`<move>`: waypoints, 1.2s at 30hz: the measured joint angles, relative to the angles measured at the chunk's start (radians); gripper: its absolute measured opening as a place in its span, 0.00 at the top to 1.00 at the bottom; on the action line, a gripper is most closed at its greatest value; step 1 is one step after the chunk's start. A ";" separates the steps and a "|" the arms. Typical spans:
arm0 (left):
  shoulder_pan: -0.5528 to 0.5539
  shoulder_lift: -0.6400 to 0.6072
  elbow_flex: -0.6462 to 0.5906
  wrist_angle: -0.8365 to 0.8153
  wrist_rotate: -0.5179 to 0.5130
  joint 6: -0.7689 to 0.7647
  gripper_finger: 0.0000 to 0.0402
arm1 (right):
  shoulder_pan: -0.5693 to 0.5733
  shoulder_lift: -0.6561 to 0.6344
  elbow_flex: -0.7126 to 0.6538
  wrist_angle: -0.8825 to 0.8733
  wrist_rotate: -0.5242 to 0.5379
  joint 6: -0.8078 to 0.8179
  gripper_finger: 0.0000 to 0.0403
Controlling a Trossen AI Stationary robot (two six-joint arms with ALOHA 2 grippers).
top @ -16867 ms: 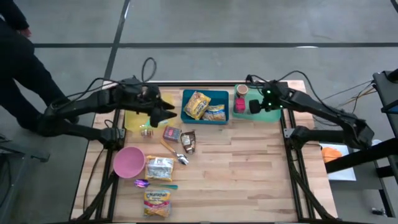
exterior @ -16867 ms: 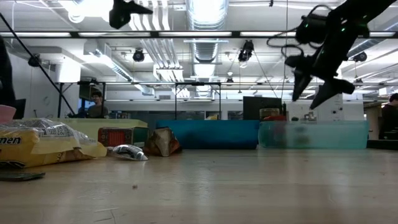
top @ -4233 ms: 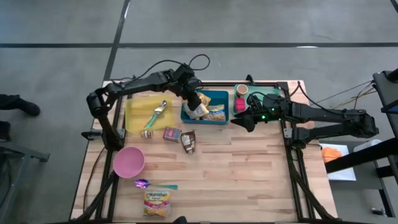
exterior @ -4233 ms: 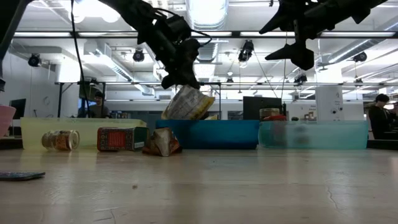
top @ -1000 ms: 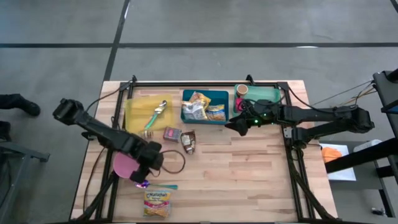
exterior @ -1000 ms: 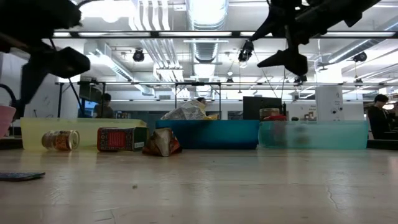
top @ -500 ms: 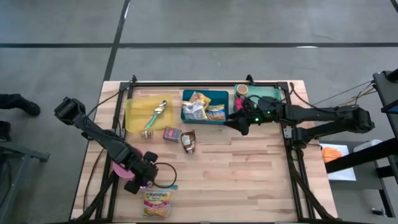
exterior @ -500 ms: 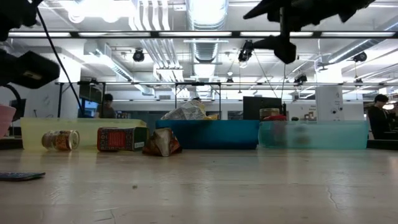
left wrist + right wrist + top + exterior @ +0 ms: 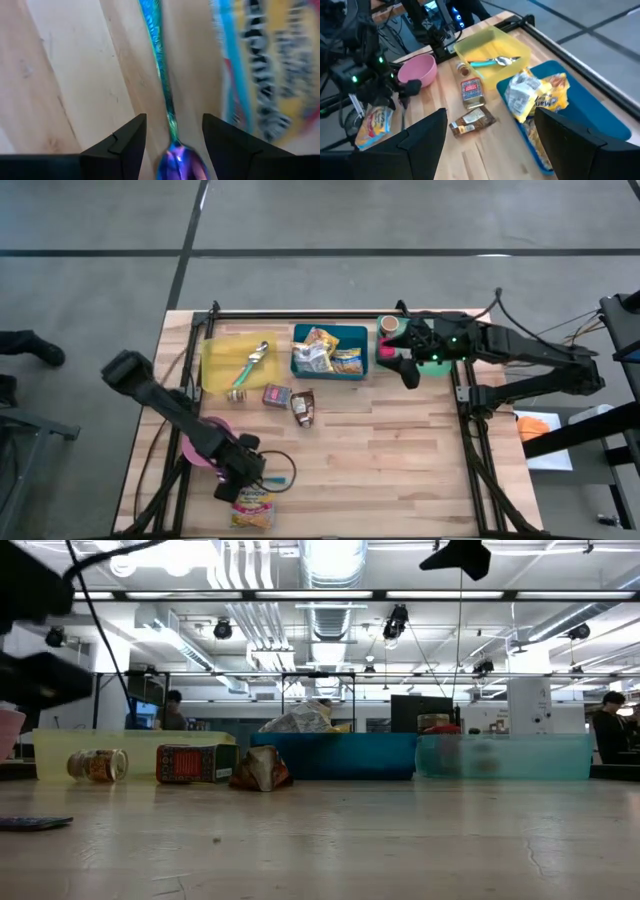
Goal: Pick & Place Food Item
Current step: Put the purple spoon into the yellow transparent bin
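Down at the near left part of the table (image 9: pixel 400 450), the left gripper (image 9: pixel 238 483) hung just over the yellow snack packet (image 9: pixel 252 507), its fingers (image 9: pixel 122 142) parted and holding nothing. Between them, in the left wrist view, lay the iridescent spoon (image 9: pixel 159 80), flat on the wood beside that packet. The pink bowl (image 9: pixel 200 445) sat partly under the left arm. Farther back, the blue bin (image 9: pixel 352 335) held several food packets (image 9: pixel 317 352), the yellow tray (image 9: pixel 220 352) a second spoon (image 9: pixel 251 361), and the red box (image 9: pixel 276 394), brown packet (image 9: pixel 302 407) and small jar (image 9: pixel 236 393) lay in front of them. The right gripper (image 9: pixel 406 369) hovered at the green bin (image 9: pixel 440 332), spread wide and empty
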State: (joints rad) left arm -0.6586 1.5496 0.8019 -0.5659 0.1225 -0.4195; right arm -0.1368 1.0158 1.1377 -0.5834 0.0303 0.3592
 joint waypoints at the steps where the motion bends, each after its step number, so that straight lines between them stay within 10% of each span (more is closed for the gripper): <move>1: 0.000 0.035 0.020 -0.015 0.000 0.001 0.50 | 0.000 -0.004 0.009 -0.013 0.000 -0.008 0.27; 12: -0.003 0.180 0.087 -0.075 -0.037 0.016 0.55 | 0.001 -0.054 0.018 -0.064 -0.002 -0.018 0.27; 20: 0.001 0.178 0.079 -0.070 -0.038 0.027 0.95 | 0.001 -0.053 0.016 -0.073 -0.003 -0.053 0.27; 36: 0.099 0.120 0.093 -0.084 -0.091 -0.035 0.98 | 0.001 -0.053 0.016 -0.069 -0.003 -0.084 0.27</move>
State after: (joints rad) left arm -0.5591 1.6701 0.8952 -0.6499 0.0317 -0.4546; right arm -0.1356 0.9630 1.1542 -0.6525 0.0273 0.2756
